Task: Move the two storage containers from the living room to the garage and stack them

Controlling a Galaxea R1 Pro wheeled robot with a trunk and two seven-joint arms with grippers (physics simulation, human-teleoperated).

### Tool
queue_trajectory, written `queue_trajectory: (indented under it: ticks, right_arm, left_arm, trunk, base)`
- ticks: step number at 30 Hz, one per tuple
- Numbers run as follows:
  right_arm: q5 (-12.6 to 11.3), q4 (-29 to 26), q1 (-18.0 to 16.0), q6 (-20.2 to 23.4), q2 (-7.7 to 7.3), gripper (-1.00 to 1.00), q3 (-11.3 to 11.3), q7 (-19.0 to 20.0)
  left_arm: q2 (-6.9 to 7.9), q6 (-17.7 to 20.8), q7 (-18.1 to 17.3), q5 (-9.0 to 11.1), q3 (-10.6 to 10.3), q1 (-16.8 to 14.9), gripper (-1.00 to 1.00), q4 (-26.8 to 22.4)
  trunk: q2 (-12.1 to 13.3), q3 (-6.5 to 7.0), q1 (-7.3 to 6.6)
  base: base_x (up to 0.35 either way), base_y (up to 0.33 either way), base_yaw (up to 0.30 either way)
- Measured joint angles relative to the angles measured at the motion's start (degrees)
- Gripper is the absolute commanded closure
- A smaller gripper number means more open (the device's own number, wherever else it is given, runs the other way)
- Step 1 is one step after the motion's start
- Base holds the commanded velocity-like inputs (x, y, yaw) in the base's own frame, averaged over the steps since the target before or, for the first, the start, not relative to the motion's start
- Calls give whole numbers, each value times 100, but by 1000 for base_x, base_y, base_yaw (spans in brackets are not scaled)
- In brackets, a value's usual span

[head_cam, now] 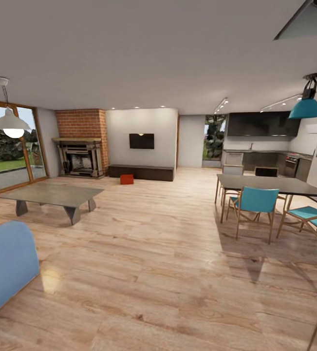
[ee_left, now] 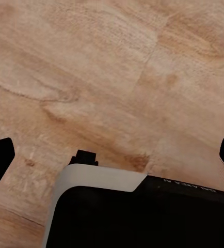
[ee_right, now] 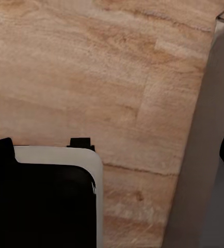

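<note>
Wood plank floor (head_cam: 168, 273): wide open lane ahead, directly under both claws.
Dining table (head_cam: 270, 185) and teal chairs (head_cam: 255, 202): right of lane; clip risk on a wide swing.
Low grey table (head_cam: 56, 195), blue sofa corner (head_cam: 5, 263): left, same hazard.
Red bin (head_cam: 126, 179): far ahead, on floor just before dark bench (head_cam: 141, 172); second bin indistinguishable.
Left claw (ee_left: 114, 155), right claw (ee_right: 117, 150): spread apart, empty.
</note>
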Motion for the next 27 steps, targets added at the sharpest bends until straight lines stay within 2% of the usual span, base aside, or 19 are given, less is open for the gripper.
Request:
queue_trajectory:
  ticks: [27]
  right_arm:
    - [1,0,1,0,0,-100,0,-1]
  left_arm:
    - [-34,-24,0,-8,-8,-1,-100,0]
  trunk:
    - [-1,0,0]
  base:
    - [323,0,0]
